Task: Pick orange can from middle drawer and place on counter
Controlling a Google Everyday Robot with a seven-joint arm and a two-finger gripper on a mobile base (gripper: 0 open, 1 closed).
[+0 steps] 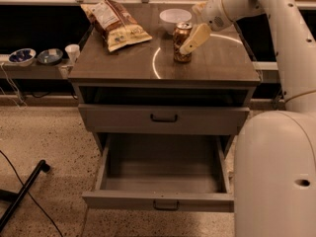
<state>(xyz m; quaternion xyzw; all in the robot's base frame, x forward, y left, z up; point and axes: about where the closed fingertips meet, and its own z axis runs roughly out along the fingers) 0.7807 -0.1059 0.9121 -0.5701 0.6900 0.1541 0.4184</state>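
– Orange can (181, 42), small orange-brown metal drink can with a silver top: where's it sitting?
– Upright on the desk (118, 65), the glossy grey-brown top of the drawer cabinet. It's right by the bright white arc, just in front of the round white bowl (175, 17). Not in any drawer.
– Your claw (194, 38)?
– Pale, up at desk level, right against the can's right side. It's spread, not pinching the can.
– Middle drawer (123, 200)?
– Wide, shallow, grey, small dark handle on its front. Pushed shut.
– Progress, then?
– I'd call the pick and the carry done; the can looks placed. What's left, as I judge it: make sure my claw is off the can, then back away without tipping it. The crinkly printed chip bag (116, 23) is well apart from the can, so no issue there.
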